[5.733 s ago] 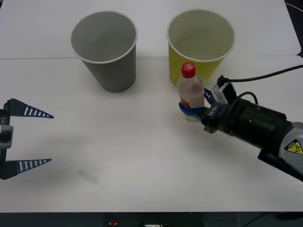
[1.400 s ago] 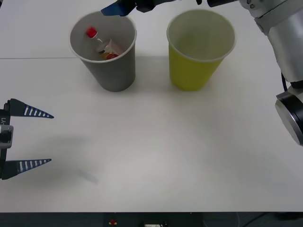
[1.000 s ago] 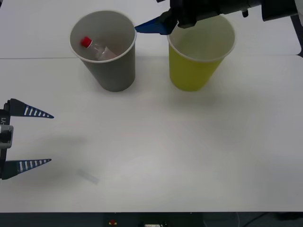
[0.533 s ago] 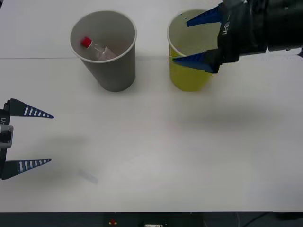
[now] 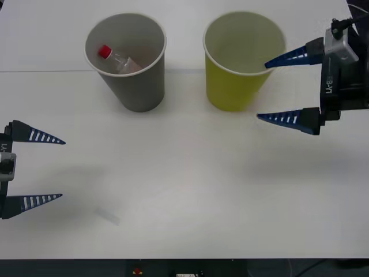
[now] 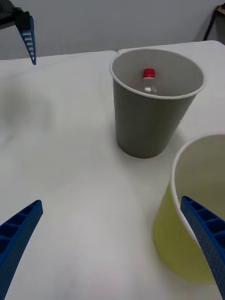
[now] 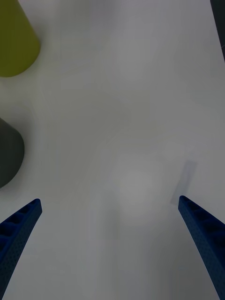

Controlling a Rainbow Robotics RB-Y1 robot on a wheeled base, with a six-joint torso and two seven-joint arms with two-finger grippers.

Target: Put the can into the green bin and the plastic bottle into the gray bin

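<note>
The plastic bottle [image 5: 118,59] now lies inside the gray bin [image 5: 126,62], upper left. The right gripper [image 5: 289,89] has drawn back wide and empty to the frame's right edge (left gripper [image 5: 36,168] idle, wide, lower left). No can shows on the table [image 5: 184,184], so the green bin [image 5: 244,60] waits.

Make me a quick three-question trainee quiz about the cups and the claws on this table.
1. True or false: the bottle lies inside the gray bin.
2. Multiple choice: the right claw is A) shut on a can, B) open and empty beside the green bin, C) inside the gray bin.
3. Fill in: the left claw hangs open at the table's ____ edge in the front view.

Key:
1. True; its red cap shows below the rim.
2. B.
3. Left.
</note>
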